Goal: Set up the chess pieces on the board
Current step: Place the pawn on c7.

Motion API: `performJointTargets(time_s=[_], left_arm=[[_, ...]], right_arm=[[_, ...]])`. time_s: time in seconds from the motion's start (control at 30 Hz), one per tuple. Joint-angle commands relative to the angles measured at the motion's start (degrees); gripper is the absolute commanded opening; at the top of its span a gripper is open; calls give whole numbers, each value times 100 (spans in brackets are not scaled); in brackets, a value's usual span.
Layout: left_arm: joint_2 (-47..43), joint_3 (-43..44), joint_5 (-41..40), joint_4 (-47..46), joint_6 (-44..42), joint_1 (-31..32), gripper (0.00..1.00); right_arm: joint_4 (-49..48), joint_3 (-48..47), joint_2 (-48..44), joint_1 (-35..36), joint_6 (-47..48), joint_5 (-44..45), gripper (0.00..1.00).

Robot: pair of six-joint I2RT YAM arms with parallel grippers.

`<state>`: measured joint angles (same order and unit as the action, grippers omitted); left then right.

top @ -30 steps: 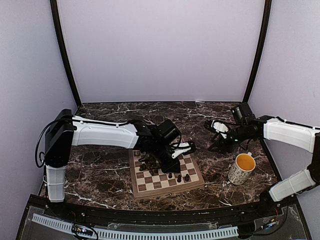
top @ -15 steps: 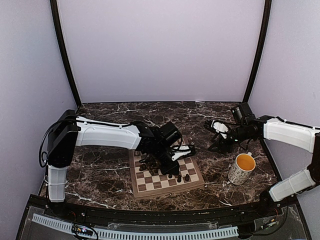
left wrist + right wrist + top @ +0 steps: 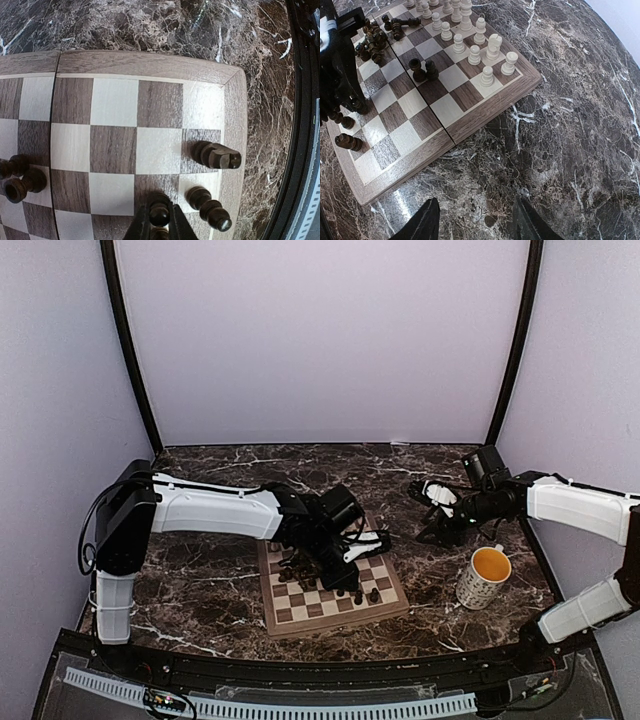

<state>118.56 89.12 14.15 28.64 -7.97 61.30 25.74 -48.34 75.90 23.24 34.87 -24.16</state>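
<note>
Pale lilac walls (image 3: 320,340) enclose a dark marbled table (image 3: 200,580). The board (image 3: 300,615) lies at the table's middle, towards its near edge. A speckled mug (image 3: 485,578) stands towards the right edge. Left fingers (image 3: 142,227), narrow, clasp a dark pawn (image 3: 159,214) on a square near the board's corner. Right fingers (image 3: 426,222), wide and empty, hang over bare table just off the middle of the board's right side.

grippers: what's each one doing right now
left gripper: closed on a dark chess piece standing on the board
right gripper: open, holding nothing
</note>
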Motion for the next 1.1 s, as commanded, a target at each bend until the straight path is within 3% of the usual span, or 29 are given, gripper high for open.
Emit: performJointTargets(time_s=[0.0, 0.67, 1.07], left_arm=[[1, 146, 65, 118, -57, 14, 14], [-7, 253, -16, 131, -23, 14, 23], [-596, 441, -346, 524, -232, -189, 30]], right_arm=[[-35, -9, 22, -6, 17, -18, 51], [-42, 8, -5, -8, 20, -13, 51], [-34, 3, 23, -5, 20, -27, 51]])
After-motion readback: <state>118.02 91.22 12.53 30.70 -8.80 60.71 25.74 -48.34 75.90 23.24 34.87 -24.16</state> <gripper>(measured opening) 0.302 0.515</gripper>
